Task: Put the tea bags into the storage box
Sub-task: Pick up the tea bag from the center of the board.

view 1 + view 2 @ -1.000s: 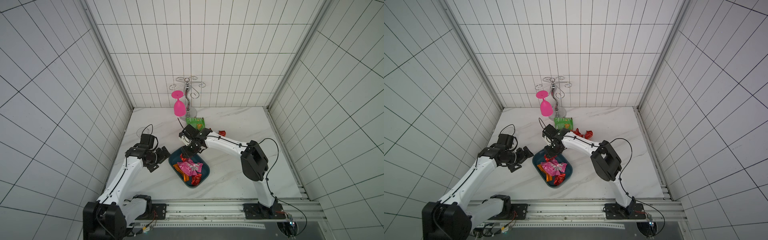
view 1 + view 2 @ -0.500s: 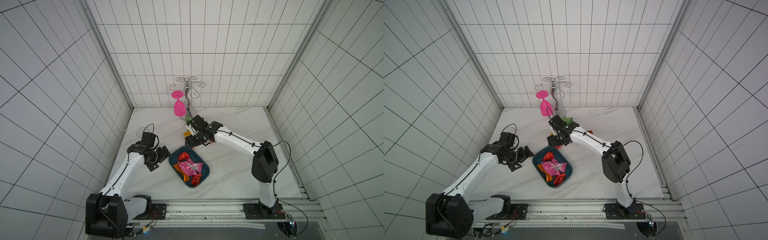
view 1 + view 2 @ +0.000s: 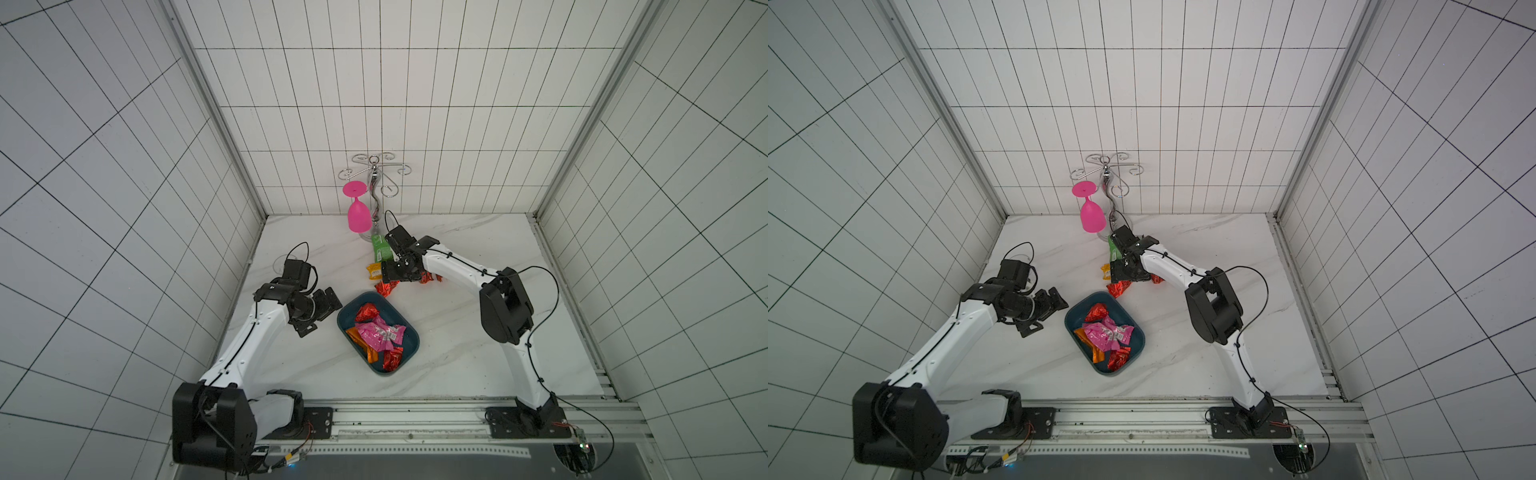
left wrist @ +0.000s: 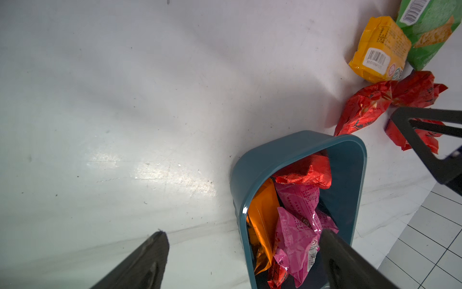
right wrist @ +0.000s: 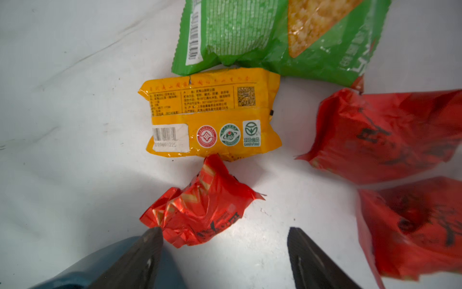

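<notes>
The teal storage box point(image 3: 412, 347) point(image 3: 1138, 345) holds several tea bags: red point(image 3: 365, 311), pink point(image 3: 380, 334) and orange point(image 3: 353, 334). Behind it on the table lie a yellow tea bag point(image 5: 212, 117), a crumpled red one point(image 5: 200, 215) point(image 3: 386, 287) and two more red ones point(image 5: 387, 135). My right gripper point(image 5: 225, 232) point(image 3: 392, 272) hovers over these, open and empty, one fingertip at the crumpled red bag's edge. To the left of the box, my left gripper point(image 4: 242, 234) point(image 3: 328, 313) stands open and empty, facing the box rim point(image 4: 262, 160).
A green snack packet point(image 3: 380, 249) point(image 5: 275, 32) lies against the yellow bag at the back. A pink goblet point(image 3: 358, 216) hangs from a metal rack point(image 3: 376, 174) at the back wall. Tiled walls close in both sides.
My right gripper has moved from over the box's far end back to the loose bags behind it, and its jaws have opened wider. The left arm has shifted only slightly.
</notes>
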